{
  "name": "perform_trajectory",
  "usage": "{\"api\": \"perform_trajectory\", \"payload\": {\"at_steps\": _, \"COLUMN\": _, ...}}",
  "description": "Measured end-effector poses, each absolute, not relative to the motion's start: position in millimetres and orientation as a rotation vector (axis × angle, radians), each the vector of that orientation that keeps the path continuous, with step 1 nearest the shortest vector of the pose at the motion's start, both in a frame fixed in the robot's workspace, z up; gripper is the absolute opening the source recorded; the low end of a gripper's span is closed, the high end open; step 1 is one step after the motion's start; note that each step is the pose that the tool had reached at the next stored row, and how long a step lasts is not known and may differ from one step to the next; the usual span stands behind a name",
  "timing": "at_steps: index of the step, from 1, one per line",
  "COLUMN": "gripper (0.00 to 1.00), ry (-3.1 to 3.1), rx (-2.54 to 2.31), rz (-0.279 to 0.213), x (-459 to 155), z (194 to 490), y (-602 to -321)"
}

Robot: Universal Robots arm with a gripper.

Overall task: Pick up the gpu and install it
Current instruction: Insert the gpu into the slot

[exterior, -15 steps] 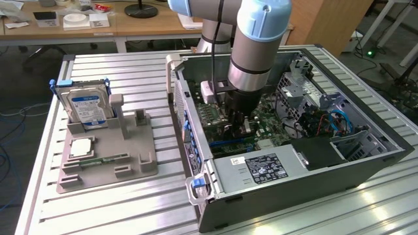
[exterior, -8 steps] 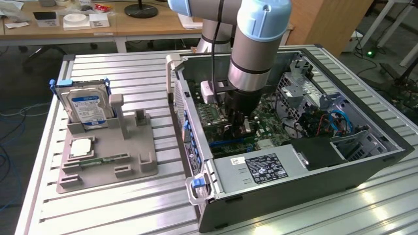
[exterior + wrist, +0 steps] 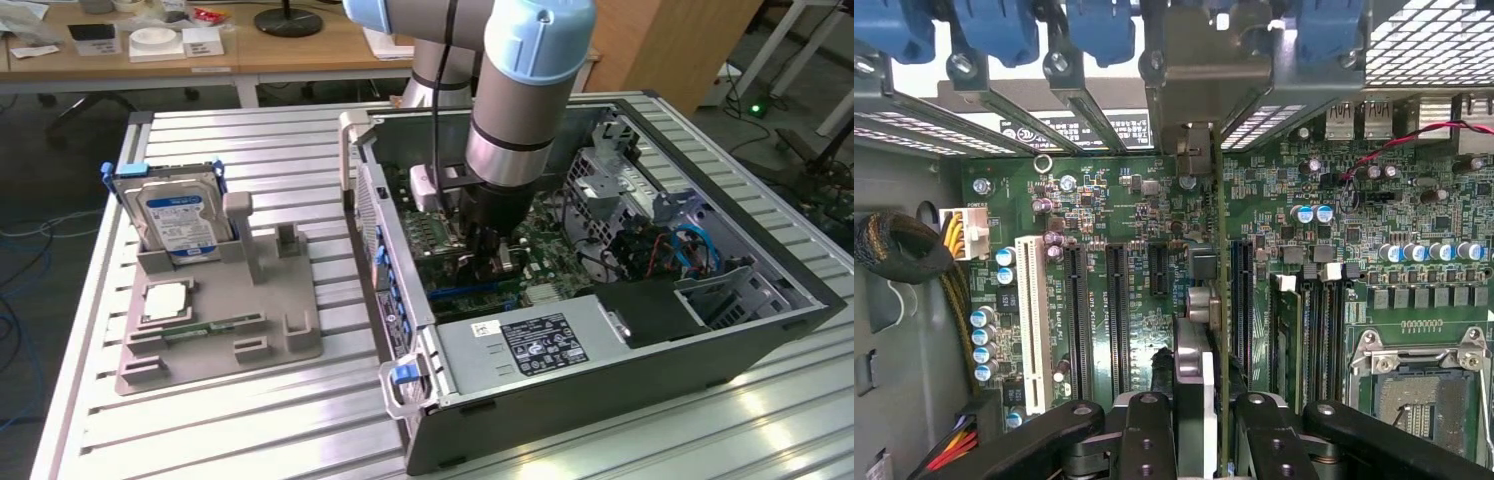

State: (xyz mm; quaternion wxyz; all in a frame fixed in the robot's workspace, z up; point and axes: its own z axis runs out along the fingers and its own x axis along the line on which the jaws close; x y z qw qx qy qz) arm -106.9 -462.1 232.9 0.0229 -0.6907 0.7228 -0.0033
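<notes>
Your gripper point(image 3: 1199, 430) is clamped on the gpu point(image 3: 1220, 300), held edge-on above the motherboard point(image 3: 1124, 200) inside the open computer case point(image 3: 601, 340). Keep the card square to its slot point(image 3: 1239, 300), bracket toward the rear openings, and press evenly.

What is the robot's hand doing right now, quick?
Hand: closed on the thin green circuit card with a silver metal bracket, held edge-on over the green motherboard inside the grey computer case.
</notes>
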Motion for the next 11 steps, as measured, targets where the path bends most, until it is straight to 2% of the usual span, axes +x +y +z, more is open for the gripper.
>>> {"api": "perform_trajectory", "payload": {"at_steps": 11, "gripper": 0.28, "ry": 2.24, "rx": -2.138, "rz": -0.012, "x": -106.3, "z": 232.7, "y": -459.7}}
